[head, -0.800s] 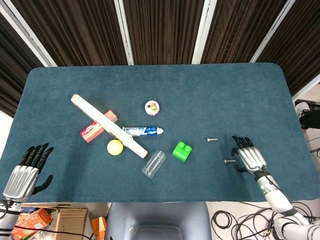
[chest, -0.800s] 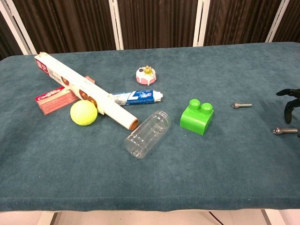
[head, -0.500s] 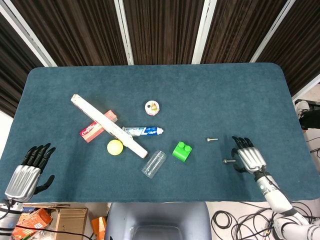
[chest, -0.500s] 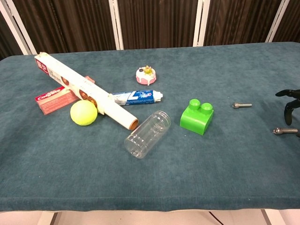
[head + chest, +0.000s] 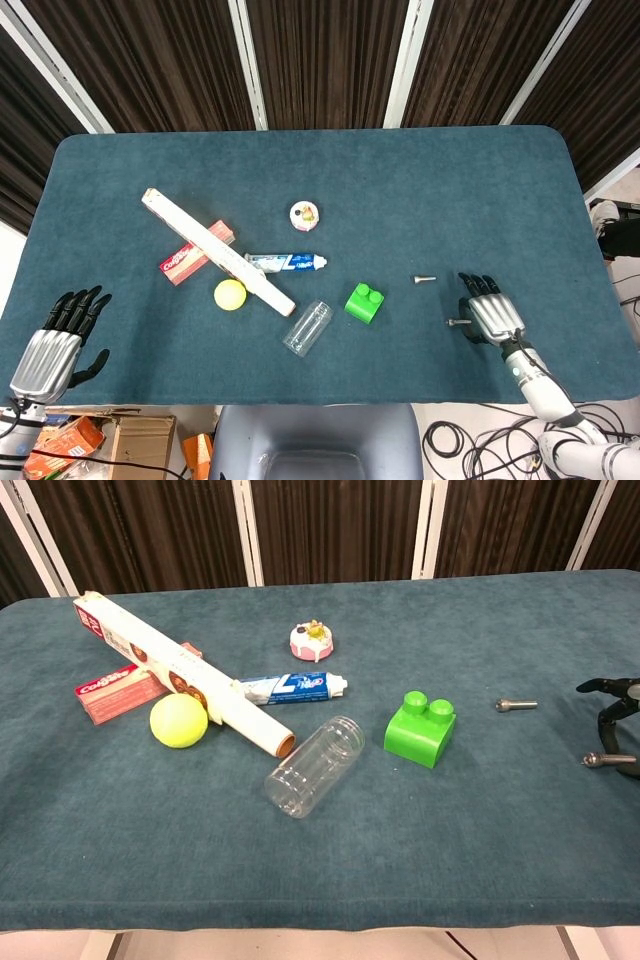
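My right hand (image 5: 492, 318) hovers low over the table's front right, fingers spread, holding nothing. A small metal bolt (image 5: 458, 322) lies right at its thumb side; whether the thumb touches it I cannot tell. In the chest view only that hand's dark fingers (image 5: 612, 712) show at the right edge, arched above the bolt (image 5: 606, 759). A second bolt (image 5: 423, 279) lies a little further in, also seen as a short pin (image 5: 515, 705). My left hand (image 5: 55, 340) sits at the front left table edge, fingers apart and empty, far from every object.
On the blue table (image 5: 400, 180) lie a green block (image 5: 365, 303), a clear jar (image 5: 307, 328) on its side, a yellow ball (image 5: 230, 294), a toothpaste tube (image 5: 287, 263), a long white box (image 5: 215, 250) across a red carton (image 5: 190, 258), and a small pink cake toy (image 5: 304, 215).
My right hand has shifted slightly left, closing on the nearer bolt. The left hand has stayed where it was. The objects have not moved.
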`<action>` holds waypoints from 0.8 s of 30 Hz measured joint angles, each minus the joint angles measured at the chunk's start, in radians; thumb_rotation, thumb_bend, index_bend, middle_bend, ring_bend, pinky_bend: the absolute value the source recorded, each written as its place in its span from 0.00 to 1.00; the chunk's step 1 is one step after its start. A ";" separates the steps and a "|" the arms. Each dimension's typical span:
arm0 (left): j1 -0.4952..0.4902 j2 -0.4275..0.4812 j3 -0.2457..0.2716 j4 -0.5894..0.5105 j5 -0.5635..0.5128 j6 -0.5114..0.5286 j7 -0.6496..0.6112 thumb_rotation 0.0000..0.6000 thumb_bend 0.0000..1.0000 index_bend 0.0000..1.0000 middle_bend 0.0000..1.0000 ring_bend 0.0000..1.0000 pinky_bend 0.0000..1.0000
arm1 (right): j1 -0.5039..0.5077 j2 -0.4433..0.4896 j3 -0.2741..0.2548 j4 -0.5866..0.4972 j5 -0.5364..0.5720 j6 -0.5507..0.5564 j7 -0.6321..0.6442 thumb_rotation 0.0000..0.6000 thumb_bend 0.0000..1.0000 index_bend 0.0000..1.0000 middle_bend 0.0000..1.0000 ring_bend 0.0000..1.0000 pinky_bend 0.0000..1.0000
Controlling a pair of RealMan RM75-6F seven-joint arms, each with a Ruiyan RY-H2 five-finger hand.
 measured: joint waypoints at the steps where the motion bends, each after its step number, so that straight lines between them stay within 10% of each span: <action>1: 0.001 0.000 0.001 0.000 0.000 0.001 0.000 1.00 0.35 0.00 0.00 0.00 0.06 | -0.001 0.000 0.000 0.000 0.002 0.001 -0.003 1.00 0.31 0.58 0.00 0.00 0.00; 24: 0.008 0.004 0.003 -0.001 0.003 0.015 -0.004 1.00 0.34 0.00 0.00 0.00 0.07 | 0.021 0.055 0.025 -0.156 0.026 0.045 -0.095 1.00 0.31 0.58 0.00 0.00 0.00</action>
